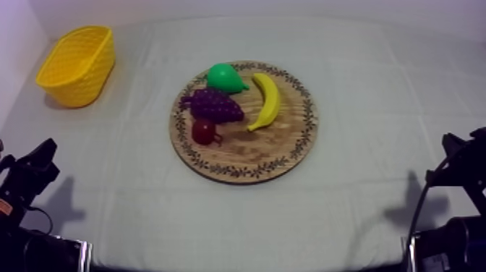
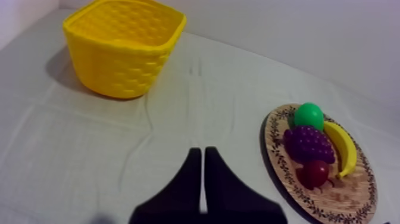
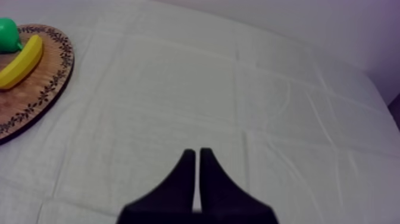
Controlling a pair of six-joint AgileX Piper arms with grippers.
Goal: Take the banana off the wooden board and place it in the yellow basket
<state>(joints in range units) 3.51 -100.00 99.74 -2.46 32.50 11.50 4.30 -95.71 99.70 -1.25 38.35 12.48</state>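
the banana (image 1: 266, 101) lies on the round wooden board (image 1: 278, 155), on its right-hand half as seen from above, its curve running from near the far rim down toward the middle. the board sits flat on the grey-white cloth in the middle of the table (image 1: 376, 94). the green pear (image 1: 224, 77) is near the banana's upper end, at the far edge of the board. the bunch of grapes (image 1: 213, 105) lies to the left of the banana, close under the pear; whether the two touch cannot be told. the small red fruit (image 1: 204, 132) sits just in front of the grapes, close against them. the nearer half of the board is bare wood inside the patterned rim.

the yellow basket (image 1: 78, 72) stands upright at the far left of the table, well apart from the board, its mouth facing up.

the left gripper (image 2: 202, 156) points over bare cloth between the basket and the board, touching neither. its two black fingers lie together as a narrow wedge, clamped on nothing. the right gripper (image 3: 197, 156) is likewise closed on nothing, fingers side by side, over bare cloth to the right of the board. from above, the left arm (image 1: 29, 181) sits low at the table's left edge and the right arm (image 1: 463, 170) low at its right edge, both well away from the fruit. the banana is untouched on the board, not in the basket.
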